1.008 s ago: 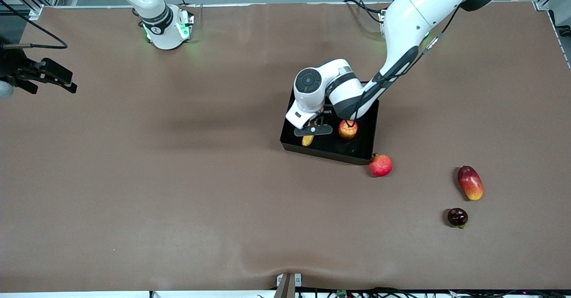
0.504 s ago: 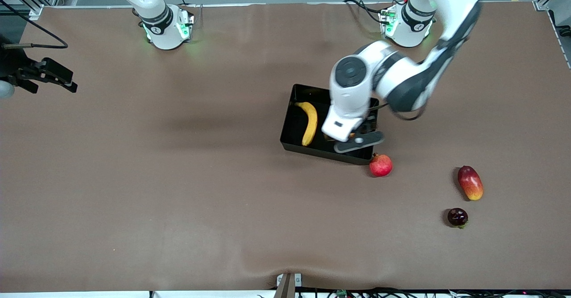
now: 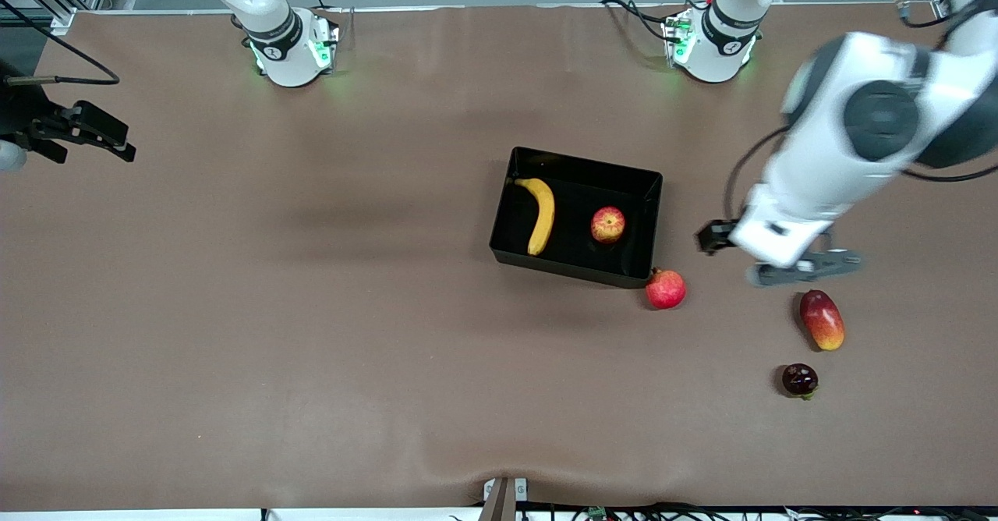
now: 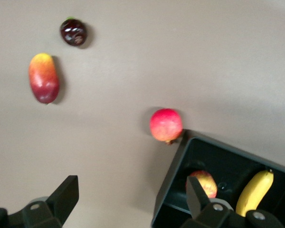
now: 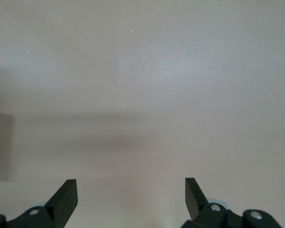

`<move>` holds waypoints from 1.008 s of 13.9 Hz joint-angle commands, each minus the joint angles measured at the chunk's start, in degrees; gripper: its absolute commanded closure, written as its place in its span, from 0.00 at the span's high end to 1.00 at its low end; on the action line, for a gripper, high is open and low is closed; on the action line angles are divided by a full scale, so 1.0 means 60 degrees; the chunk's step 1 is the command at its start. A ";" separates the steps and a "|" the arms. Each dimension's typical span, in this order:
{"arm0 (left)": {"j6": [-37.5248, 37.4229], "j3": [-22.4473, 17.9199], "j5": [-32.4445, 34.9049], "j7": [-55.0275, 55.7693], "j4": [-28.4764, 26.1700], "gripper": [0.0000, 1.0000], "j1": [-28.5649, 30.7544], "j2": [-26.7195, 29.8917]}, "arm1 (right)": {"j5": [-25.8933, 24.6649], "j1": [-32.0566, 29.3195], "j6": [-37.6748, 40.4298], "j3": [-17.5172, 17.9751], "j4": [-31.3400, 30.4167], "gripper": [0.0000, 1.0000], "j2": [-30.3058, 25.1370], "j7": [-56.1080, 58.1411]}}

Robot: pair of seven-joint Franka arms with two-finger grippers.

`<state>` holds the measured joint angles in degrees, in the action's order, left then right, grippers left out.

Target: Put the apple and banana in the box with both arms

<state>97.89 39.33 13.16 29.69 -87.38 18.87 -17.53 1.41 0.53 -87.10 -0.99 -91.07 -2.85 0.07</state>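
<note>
Look in the box: your banana lies along the end toward the right arm, and the apple sits beside it, a clear gap between the two. Both fruits are in, so I judge the job done. Your left gripper hangs over bare table between the pomegranate and the mango, fingers wide apart and holding nothing. Your right gripper waits over bare table at its own end, fingers spread, nothing in them. All that seems left is parking the arms.
</note>
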 commanded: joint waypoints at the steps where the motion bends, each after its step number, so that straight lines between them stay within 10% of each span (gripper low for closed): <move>1: -0.0640 0.0052 -0.0362 -0.0625 -0.0085 1.00 0.0327 0.0679 | -0.0147 0.0087 0.0103 0.0003 0.0076 1.00 -0.0052 -0.0188; 5: -0.1052 -0.0428 -0.0653 -0.1357 -0.0230 1.00 0.0344 0.1600 | -0.0147 0.0087 0.0103 -0.0011 0.0076 1.00 -0.0037 -0.0202; 10: -0.1228 -0.4322 -0.2162 -0.2385 -0.1429 1.00 -0.2611 0.3446 | -0.0147 0.0102 0.0118 0.0003 0.0076 1.00 -0.0037 -0.0261; 14: -0.1228 -0.5834 -0.2310 -0.2385 -0.2513 1.00 -0.4050 0.4779 | -0.0147 0.0161 0.0118 0.0003 0.0076 1.00 -0.0037 -0.0378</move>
<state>89.89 7.77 0.39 16.24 -97.06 -2.09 5.55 1.40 0.79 -87.04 -0.94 -91.07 -2.85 -0.73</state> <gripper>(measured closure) 0.000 0.000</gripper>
